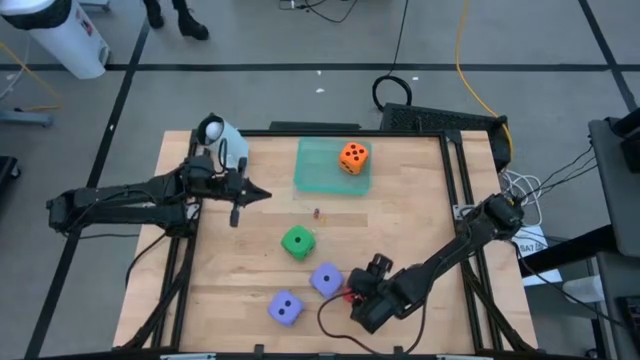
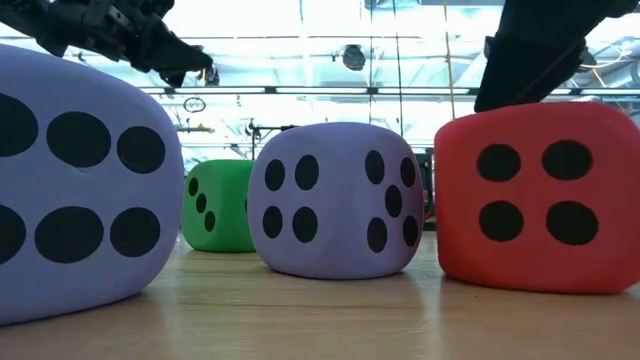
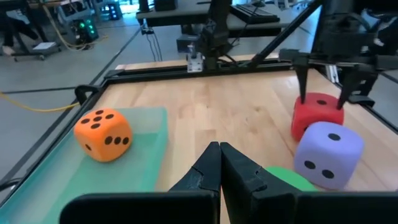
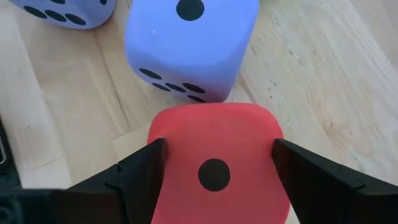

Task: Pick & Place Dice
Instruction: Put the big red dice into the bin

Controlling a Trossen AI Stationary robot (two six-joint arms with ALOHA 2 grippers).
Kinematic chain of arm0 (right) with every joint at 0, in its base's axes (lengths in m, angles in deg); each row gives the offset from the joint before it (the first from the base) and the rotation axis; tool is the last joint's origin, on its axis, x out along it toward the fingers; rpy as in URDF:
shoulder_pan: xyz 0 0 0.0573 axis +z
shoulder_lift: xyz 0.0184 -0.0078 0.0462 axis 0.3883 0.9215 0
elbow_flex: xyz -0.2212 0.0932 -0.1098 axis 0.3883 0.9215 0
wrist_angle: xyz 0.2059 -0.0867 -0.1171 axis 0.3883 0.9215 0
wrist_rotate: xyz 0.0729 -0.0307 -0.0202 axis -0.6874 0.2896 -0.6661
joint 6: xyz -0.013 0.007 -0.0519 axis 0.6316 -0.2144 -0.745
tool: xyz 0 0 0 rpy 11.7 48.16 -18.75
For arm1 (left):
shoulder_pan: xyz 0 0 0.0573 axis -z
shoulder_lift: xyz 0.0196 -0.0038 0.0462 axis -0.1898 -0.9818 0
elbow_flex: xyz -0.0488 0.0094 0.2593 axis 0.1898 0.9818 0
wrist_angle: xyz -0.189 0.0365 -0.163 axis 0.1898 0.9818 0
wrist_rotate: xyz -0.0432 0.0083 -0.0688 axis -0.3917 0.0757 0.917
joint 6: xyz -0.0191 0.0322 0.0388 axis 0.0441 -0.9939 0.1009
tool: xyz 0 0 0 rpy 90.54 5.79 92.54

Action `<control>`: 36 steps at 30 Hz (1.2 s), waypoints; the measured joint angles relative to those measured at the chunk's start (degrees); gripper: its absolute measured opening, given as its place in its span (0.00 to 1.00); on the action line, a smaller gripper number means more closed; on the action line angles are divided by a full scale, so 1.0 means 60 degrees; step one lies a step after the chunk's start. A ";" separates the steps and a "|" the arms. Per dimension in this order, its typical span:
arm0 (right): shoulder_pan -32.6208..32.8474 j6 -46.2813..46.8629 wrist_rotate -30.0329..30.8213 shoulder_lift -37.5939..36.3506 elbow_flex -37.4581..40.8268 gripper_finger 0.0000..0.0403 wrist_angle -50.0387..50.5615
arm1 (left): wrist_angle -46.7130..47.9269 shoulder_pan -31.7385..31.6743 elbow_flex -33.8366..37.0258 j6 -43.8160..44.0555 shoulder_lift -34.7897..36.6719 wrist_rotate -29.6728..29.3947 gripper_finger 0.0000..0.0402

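The red die (image 4: 214, 130) sits on the wooden table near its front edge, with my right gripper (image 4: 217, 152) closed around it from above. A purple-blue die (image 1: 325, 279) stands just beyond it. Another purple-blue die (image 1: 286, 308) sits toward the front left. The green die (image 1: 297, 242) rests mid-table. The orange die (image 1: 352, 157) lies in the translucent green tray (image 1: 315, 172) at the back. My left gripper (image 1: 262, 195) hovers shut and empty over the table's left half, pointing right. My right gripper pinches the red die between its two fingers (image 4: 137, 171) on two opposite sides (image 4: 175, 163), high up near the top face. The fingers come steeply from above, slanting in from the table's right. The die stands upright with its bottom (image 2: 535, 285) on the table.
A white device (image 1: 222, 140) stands at the table's back left corner. A dark frame rail (image 1: 455, 180) runs along the right edge. Bare wood lies between the tray and the green die, and on the right half of the table.
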 joint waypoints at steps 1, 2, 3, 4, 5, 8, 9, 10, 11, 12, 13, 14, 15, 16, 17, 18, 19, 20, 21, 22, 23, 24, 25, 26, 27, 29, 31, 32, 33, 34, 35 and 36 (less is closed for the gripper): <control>-0.0015 -0.0057 0.0050 -0.0165 0.0000 0.73 -0.0144 | -0.0018 0.0039 0.0000 -0.0010 0.0002 0.0000 0.01; -0.0021 -0.0125 0.0096 -0.0329 0.0010 0.73 -0.0261 | -0.0020 0.0055 0.0000 -0.0008 0.0002 0.0000 0.01; -0.0027 -0.0217 0.0110 -0.0513 0.0034 0.74 -0.0284 | -0.0017 0.0100 0.0000 -0.0008 0.0002 0.0000 0.01; -0.0032 -0.0331 0.0092 -0.0670 0.0064 0.75 -0.0301 | -0.0021 0.0123 0.0000 -0.0005 0.0002 0.0000 0.01; -0.0039 -0.0443 0.0091 -0.0850 0.0069 0.75 -0.0305 | -0.0021 0.0145 0.0000 0.0005 0.0002 0.0000 0.01; -0.0117 -0.0621 0.0199 -0.1372 0.0039 0.76 -0.0460 | 0.0012 0.0188 0.0000 0.0031 0.0002 -0.0001 0.01; -0.0119 -0.0825 0.0215 -0.1516 0.0033 0.76 -0.0528 | 0.0059 0.0209 0.0000 0.0032 0.0002 0.0000 0.01; -0.0135 -0.1065 0.0205 -0.1621 0.0033 0.76 -0.0596 | 0.0083 0.0227 0.0000 0.0029 0.0002 -0.0002 0.01; -0.0177 -0.1264 0.0196 -0.1705 0.0036 0.76 -0.0670 | 0.0090 0.0249 0.0000 0.0008 -0.0002 -0.0004 0.01; -0.0246 -0.1443 0.0141 -0.1785 0.0036 0.76 -0.0798 | 0.0099 0.0267 0.0000 -0.0035 -0.0002 -0.0004 0.01; -0.0293 -0.1611 0.0075 -0.1885 0.0036 0.76 -0.0858 | 0.0099 0.0272 0.0000 -0.0081 0.0001 -0.0004 0.01; -0.0332 -0.1692 0.0021 -0.1986 0.0036 0.76 -0.0771 | 0.0099 0.0275 0.0000 -0.0133 0.0002 -0.0001 0.01; -0.0379 -0.1661 -0.0041 -0.2059 0.0027 0.76 -0.0619 | 0.0099 0.0272 0.0000 -0.0150 0.0002 -0.0004 0.01; -0.0435 -0.1577 -0.0136 -0.2090 0.0015 0.76 -0.0443 | 0.0099 0.0272 0.0000 -0.0153 0.0002 -0.0004 0.01; -0.0485 -0.1467 -0.0357 -0.2093 0.0015 0.76 -0.0262 | 0.0099 0.0272 0.0000 -0.0178 0.0002 -0.0004 0.01; -0.0517 -0.1406 -0.0557 -0.2057 0.0018 0.76 -0.0253 | 0.0081 0.0272 0.0000 -0.0271 0.0000 -0.0006 0.01; -0.0531 -0.1364 -0.0721 -0.1978 0.0018 0.76 -0.0347 | 0.0059 0.0272 0.0000 -0.0372 -0.0002 -0.0007 0.01; -0.0544 -0.1332 -0.0863 -0.1902 0.0009 0.76 -0.0410 | 0.0045 0.0272 0.0000 -0.0468 0.0000 -0.0007 0.01; -0.0568 -0.1315 -0.0947 -0.1822 -0.0052 0.76 -0.0391 | 0.0037 0.0272 0.0000 -0.0565 0.0002 -0.0007 0.01; -0.0574 -0.1277 -0.0998 -0.1731 -0.0148 0.76 -0.0348 | 0.0029 0.0272 0.0000 -0.0655 -0.0002 -0.0019 0.01; -0.0571 -0.1207 -0.1019 -0.1636 -0.0295 0.76 -0.0262 | -0.0001 0.0272 0.0000 -0.0678 -0.0002 -0.0059 0.01; -0.0567 -0.1138 -0.1027 -0.1547 -0.0448 0.75 -0.0115 | -0.0086 0.0272 0.0000 -0.0692 -0.0002 -0.0083 0.01; -0.0519 -0.1115 -0.1024 -0.1454 -0.0607 0.75 0.0083 | -0.0166 0.0268 0.0000 -0.0702 0.0001 -0.0090 0.01; -0.0485 -0.1127 -0.0978 -0.1342 -0.0772 0.74 0.0326 | -0.0234 0.0268 0.0000 -0.0704 0.0002 -0.0139 0.01; -0.0457 -0.1142 -0.0963 -0.1239 -0.0880 0.73 0.0513 | -0.0291 0.0268 0.0000 -0.0704 0.0002 -0.0210 0.01; -0.0439 -0.1101 -0.1124 -0.1082 -0.0934 0.72 0.0615 | -0.0366 0.0268 0.0000 -0.0710 0.0002 -0.0312 0.01; -0.0464 -0.0957 -0.1487 -0.0895 -0.0936 0.71 0.0652 | -0.0436 0.0268 0.0000 -0.0711 0.0002 -0.0493 0.01; -0.0503 -0.0942 -0.1657 -0.0822 -0.0936 0.71 0.0711 | -0.0433 0.0268 0.0000 -0.0714 0.0002 -0.0537 0.01; -0.0524 -0.0924 -0.1759 -0.0736 -0.0936 0.71 0.0810 | -0.0432 0.0268 0.0000 -0.0714 0.0002 -0.0578 0.01; -0.0561 -0.0906 -0.1783 -0.0687 -0.0936 0.72 0.0926 | -0.0443 0.0268 0.0000 -0.0714 0.0001 -0.0583 0.01; -0.0594 -0.0902 -0.1799 -0.0655 -0.0936 0.72 0.0974 | -0.0456 0.0268 0.0000 -0.0711 0.0000 -0.0586 0.01; -0.0648 -0.0912 -0.1895 -0.0654 -0.0936 0.73 0.1043 | -0.0457 0.0268 0.0000 -0.0711 0.0000 -0.0586 0.01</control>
